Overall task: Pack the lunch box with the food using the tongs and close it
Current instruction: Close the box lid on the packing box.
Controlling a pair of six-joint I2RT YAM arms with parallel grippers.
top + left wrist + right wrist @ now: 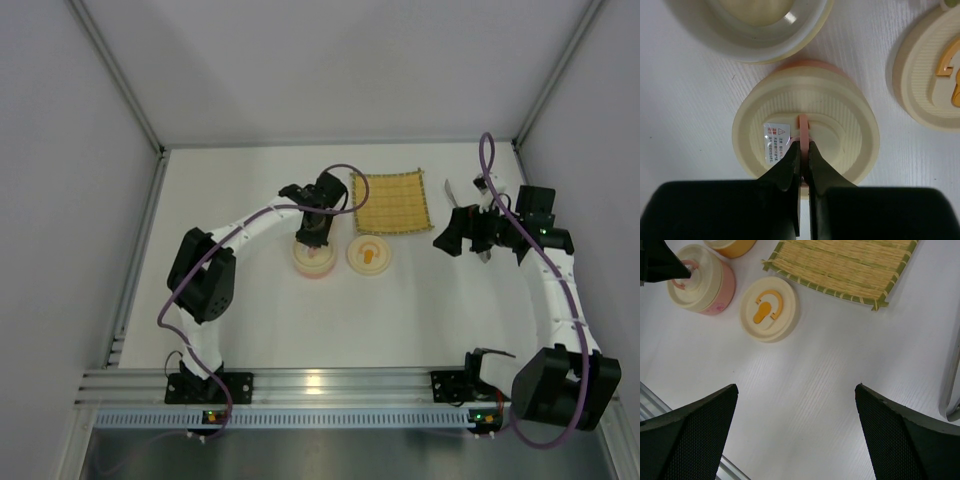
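The lunch box (313, 262) is a round pink tub (720, 290) with a cream lid (840, 120) sitting on it. My left gripper (804, 148) is right above it (314, 230), shut on the lid's thin pink handle (803, 125). A second cream lid (369, 256) with an orange handle (765, 305) lies flat to the right of the tub. The silver tongs (952, 390) lie at the far right, partly under my right arm (449, 189). My right gripper (797, 390) hangs open over bare table (470, 235). No food shows clearly.
A yellow woven mat (392, 202) lies behind the lids (840, 262). An open cream bowl (805, 40) with something pale and rounded inside stands just beyond the pink tub; its outside is orange (732, 245). White walls close the table in on three sides.
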